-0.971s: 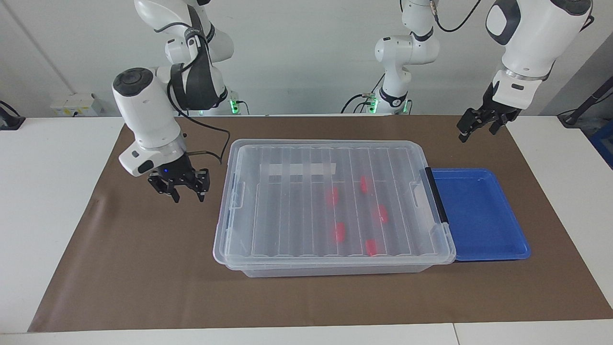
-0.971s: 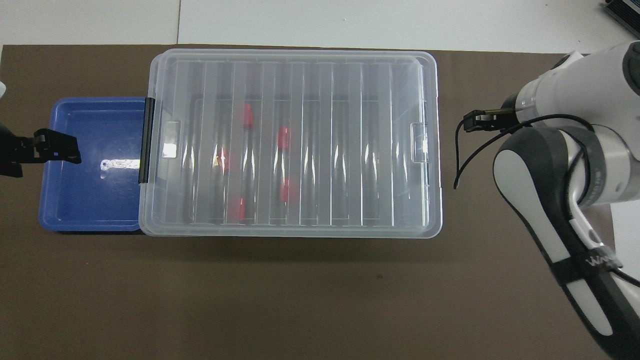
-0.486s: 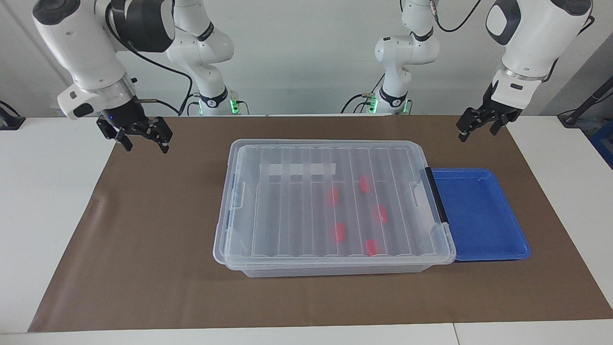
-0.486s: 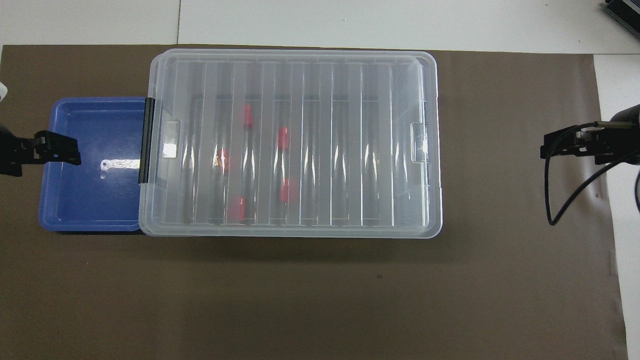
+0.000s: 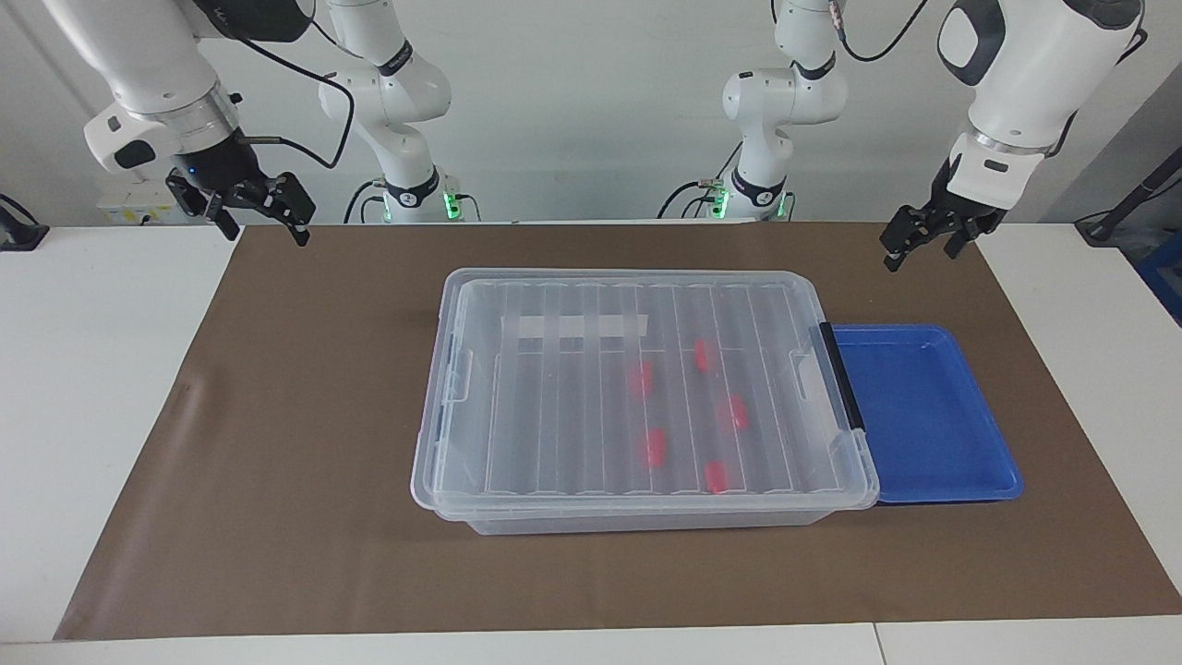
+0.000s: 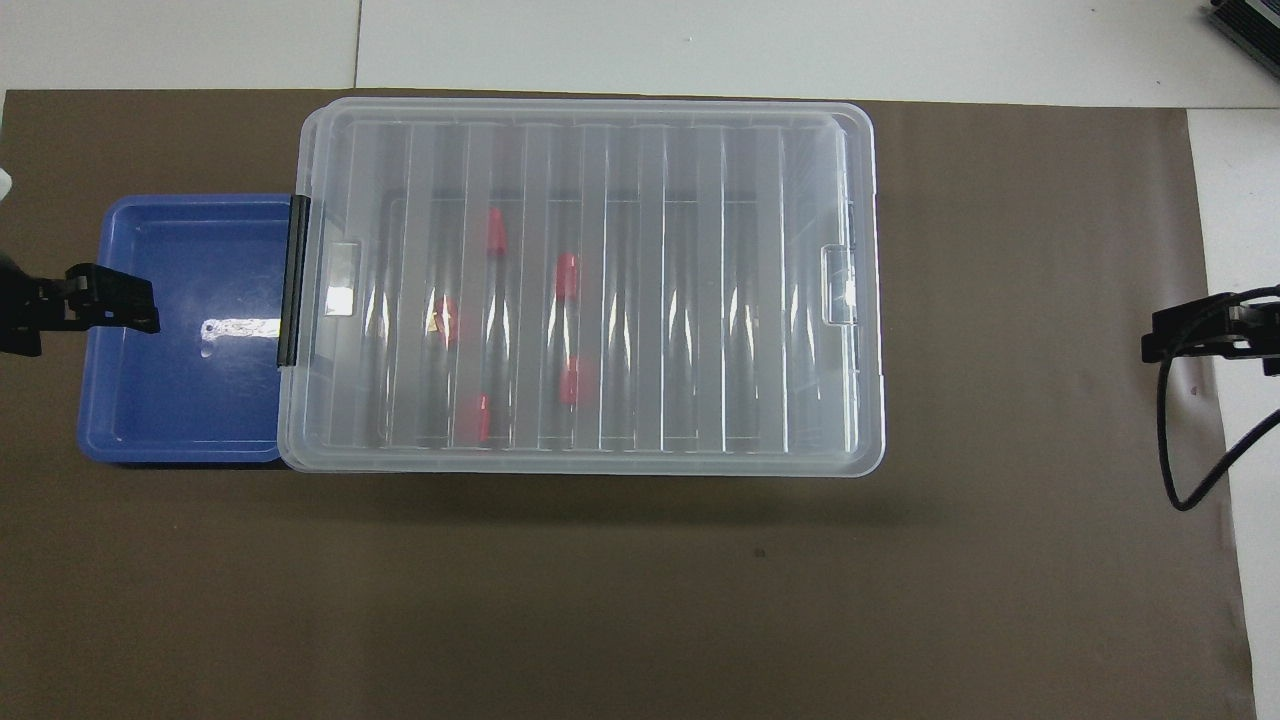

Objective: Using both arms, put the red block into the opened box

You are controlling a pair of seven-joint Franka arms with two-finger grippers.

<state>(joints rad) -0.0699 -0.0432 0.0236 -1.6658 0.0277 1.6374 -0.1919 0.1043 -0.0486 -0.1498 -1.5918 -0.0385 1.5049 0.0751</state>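
Observation:
The clear box [image 5: 441, 462] [image 6: 872, 200] stands mid-table with its ribbed lid [image 5: 572, 397] down on it. Several red blocks [image 5: 655, 446] [image 6: 566, 275] lie inside, seen through the lid. A black latch [image 5: 842, 377] [image 6: 297, 280] sits on the box's end toward the left arm. My right gripper [image 5: 263, 220] [image 6: 1190, 330] hangs open and holds nothing, high over the mat's side edge at the right arm's end. My left gripper [image 5: 919, 249] [image 6: 100, 300] is open and holds nothing, raised over the blue tray's outer edge.
A blue tray [image 5: 923, 416] [image 6: 180, 380] lies against the box's latch end with nothing in it. A brown mat [image 5: 277, 462] covers the table. Two slimmer white arms with green-lit bases [image 5: 406, 194] [image 5: 757, 189] stand at the robots' edge. A cable [image 6: 1180, 450] dangles from the right arm.
My right gripper has risen from beside the box and drawn back to the mat's side edge at its own end. The left arm, the box and the blocks have not moved.

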